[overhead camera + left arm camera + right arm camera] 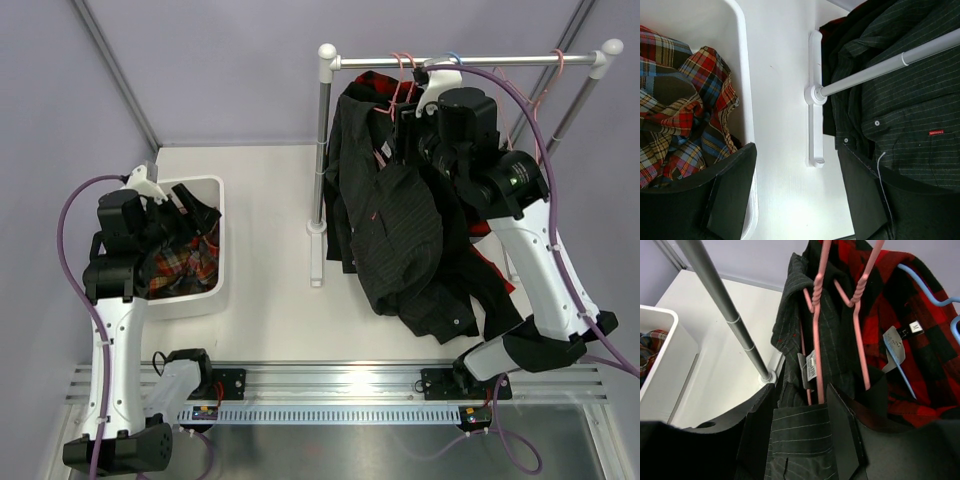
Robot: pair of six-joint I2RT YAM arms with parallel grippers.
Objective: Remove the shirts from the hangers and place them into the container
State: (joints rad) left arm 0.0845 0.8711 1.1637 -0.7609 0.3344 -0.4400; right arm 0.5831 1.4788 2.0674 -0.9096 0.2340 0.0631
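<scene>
The charcoal pinstriped shirt [400, 230] hangs from a pink hanger [816, 315] on the rail. My right gripper [801, 392] is up at its collar, closing on a fold of the pinstriped fabric [800, 440] just below the hanger's twisted neck. Behind it hangs the red-and-black check shirt [900, 330] on a blue hanger [920, 282]. The plaid shirt [185, 265] lies crumpled in the white container [215, 185]. My left gripper [797, 150] hovers open over the container's right rim [742, 75], nothing between its fingers.
The white-and-grey rail [470, 61] spans the back right on upright posts [720, 300]. Its white foot bar [814, 100] lies on the table between the container and the hanging shirts. Grey walls close off the back.
</scene>
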